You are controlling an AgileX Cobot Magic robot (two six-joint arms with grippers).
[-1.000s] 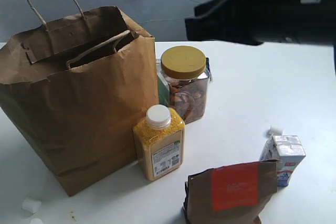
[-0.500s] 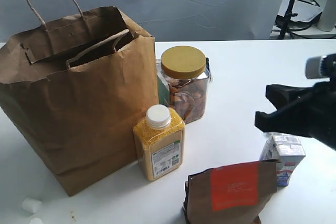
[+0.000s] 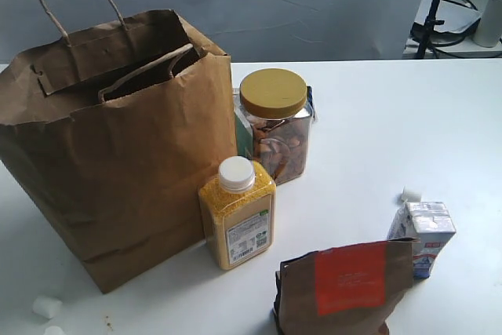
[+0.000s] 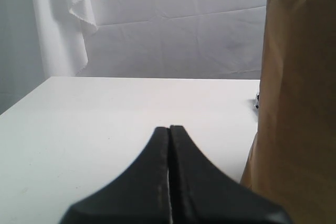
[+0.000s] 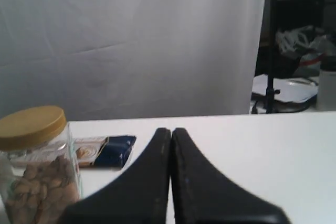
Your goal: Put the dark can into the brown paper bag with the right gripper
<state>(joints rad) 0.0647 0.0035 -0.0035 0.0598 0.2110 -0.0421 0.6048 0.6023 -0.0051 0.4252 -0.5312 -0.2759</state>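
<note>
The brown paper bag (image 3: 110, 139) stands open-topped at the left of the white table, its cord handles up; its side also fills the edge of the left wrist view as the bag (image 4: 299, 93). The dark can shows in no view. My right gripper (image 5: 171, 130) is shut with nothing between its fingers, well above the table, out of the exterior view. My left gripper (image 4: 169, 128) is shut and empty too, beside the bag.
A yellow-lidded nut jar (image 3: 274, 123) and an orange grain bottle (image 3: 238, 213) stand right of the bag. A dark pouch with an orange-red label (image 3: 345, 288) and a small milk carton (image 3: 423, 237) sit front right. A blue flat packet (image 5: 105, 150) lies behind the jar (image 5: 34, 161).
The right arm has swung down from high above the table, passed the right side and left the exterior view. Nothing on the table has moved.
</note>
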